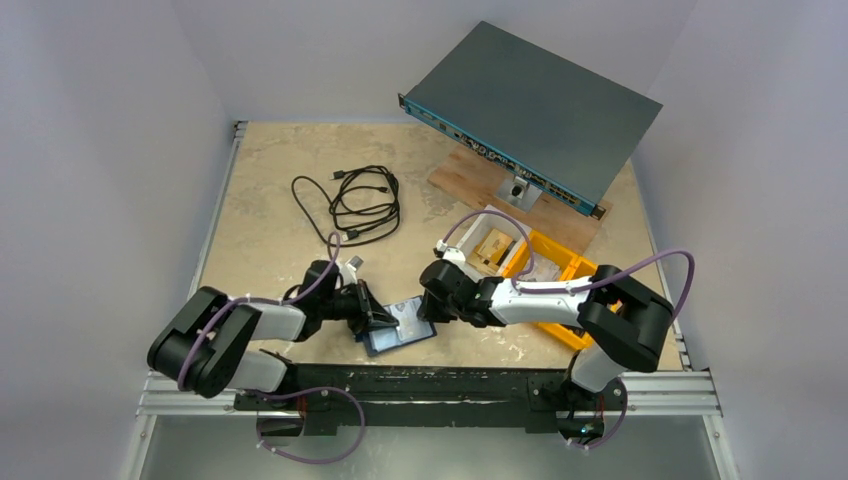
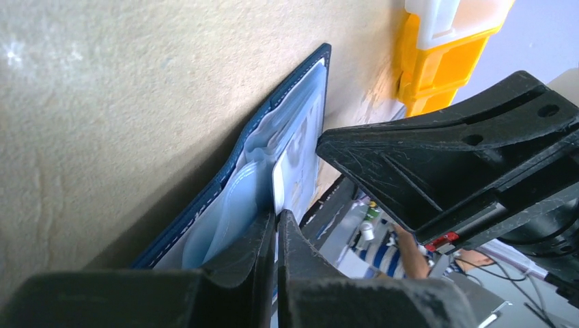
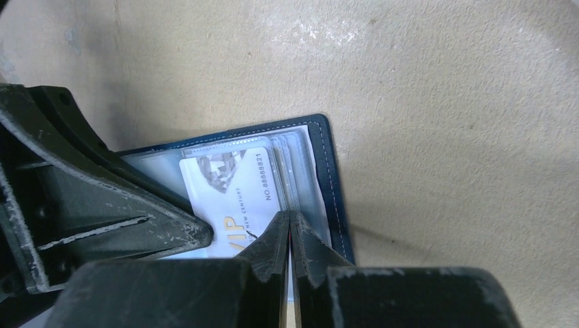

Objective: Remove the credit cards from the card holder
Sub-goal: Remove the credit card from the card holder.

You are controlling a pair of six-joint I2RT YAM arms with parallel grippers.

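Note:
The card holder (image 1: 405, 333) lies open near the table's front edge, navy outside (image 3: 336, 184) with clear sleeves inside. A white credit card (image 3: 229, 184) printed "VIP" sticks partway out of a sleeve. My left gripper (image 1: 383, 322) comes in from the left and is shut on that card's edge (image 2: 298, 164), the card running into the gap at its tips (image 2: 276, 217). My right gripper (image 1: 428, 310) comes in from the right, shut with nothing in it. Its tips (image 3: 289, 217) rest on the sleeves near the holder's right edge.
Yellow bins (image 1: 560, 265) and a white bin (image 1: 490, 240) stand right behind the right arm. A coiled black cable (image 1: 355, 205) lies at the back left. A grey network switch (image 1: 530, 110) on a wooden board (image 1: 480, 180) fills the back right.

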